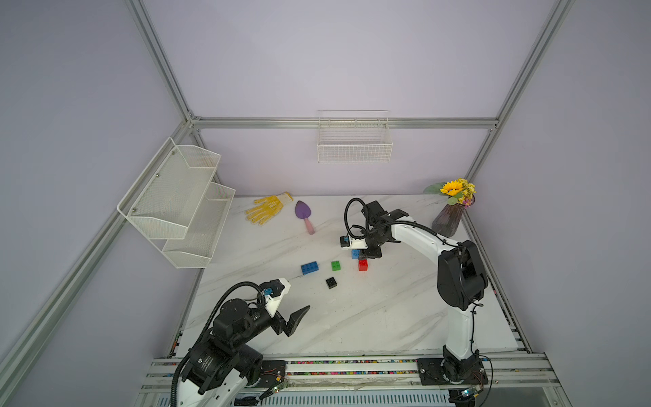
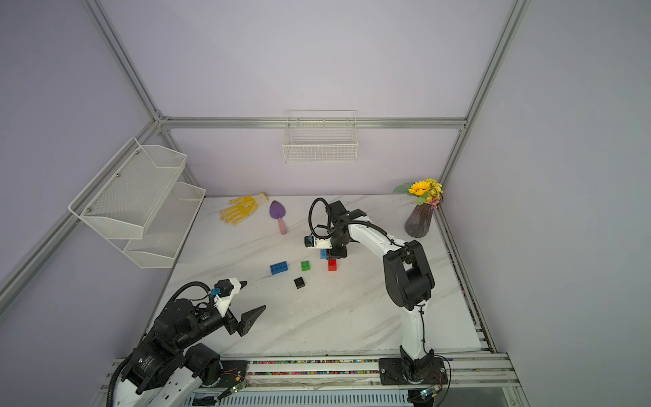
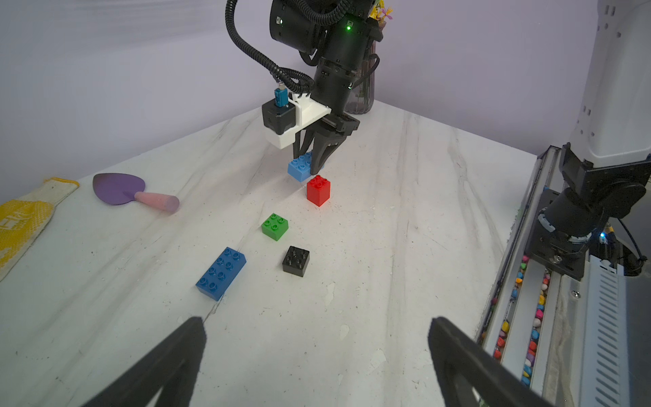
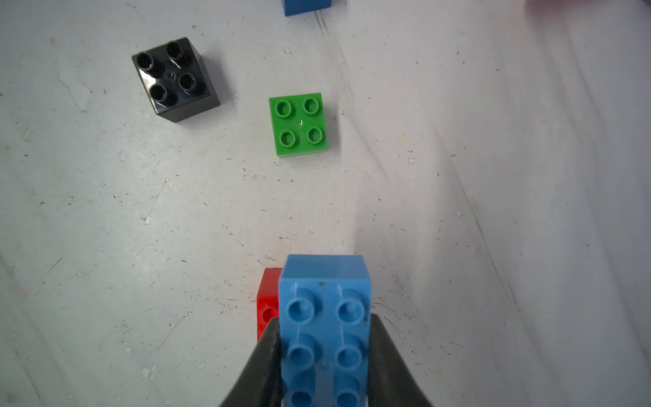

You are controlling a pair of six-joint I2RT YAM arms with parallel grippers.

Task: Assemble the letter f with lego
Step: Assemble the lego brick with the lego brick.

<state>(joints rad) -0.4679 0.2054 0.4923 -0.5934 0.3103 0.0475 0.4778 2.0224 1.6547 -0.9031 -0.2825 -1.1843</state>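
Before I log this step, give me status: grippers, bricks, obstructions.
Right gripper shut on light blue rectangular brick, beside red square brick. Left gripper open, empty. Green square brick, black square brick, dark blue rectangular brick loose. Path clear.

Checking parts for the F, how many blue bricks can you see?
2. One blue brick is clamped in the right gripper next to the red brick; the other lies on the table beside the green brick. None looks hidden.
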